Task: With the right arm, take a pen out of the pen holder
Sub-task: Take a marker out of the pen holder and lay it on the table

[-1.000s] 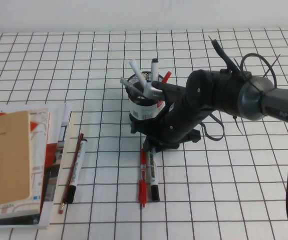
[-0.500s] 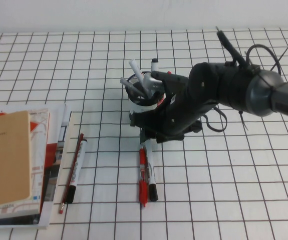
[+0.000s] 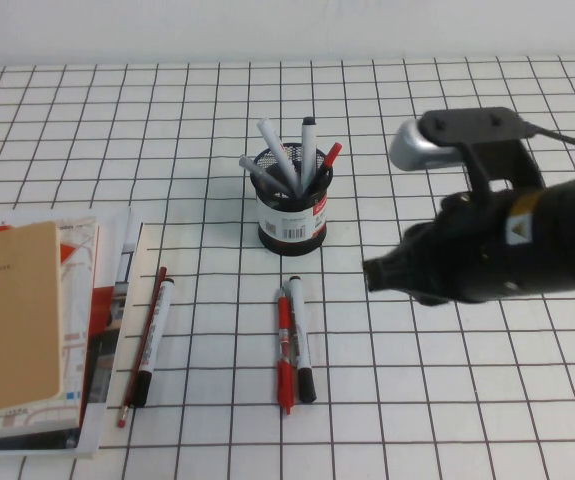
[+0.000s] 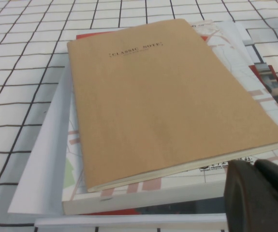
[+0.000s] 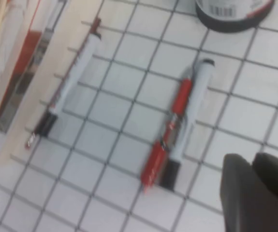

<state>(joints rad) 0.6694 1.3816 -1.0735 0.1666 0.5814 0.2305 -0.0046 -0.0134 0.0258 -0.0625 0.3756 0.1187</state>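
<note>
The black mesh pen holder (image 3: pixel 292 215) stands mid-table with several pens upright in it, among them a red one (image 3: pixel 330 155) and a black-capped one (image 3: pixel 309 150). My right gripper (image 3: pixel 377 275) hovers to the holder's right and nearer me, apart from it. In the right wrist view the right gripper (image 5: pixel 255 166) is shut with nothing between its fingers, above a red pen (image 5: pixel 170 133) and a white pen (image 5: pixel 187 125) lying side by side on the table. The holder's base (image 5: pixel 233 14) shows beyond them. My left gripper (image 4: pixel 255 169) is shut on the near side of the notebook.
A tan notebook (image 4: pixel 163 92) lies on a stack of booklets (image 3: pixel 27 330) at the left edge. Beside the stack lie a white marker (image 3: pixel 152 340) and a red pencil (image 3: pixel 142 345). The table is a white grid surface (image 3: pixel 447 400).
My right arm has pulled away from the pen holder, to the right and up. The holder now stands uncovered, and the two pens in front of it have not moved.
</note>
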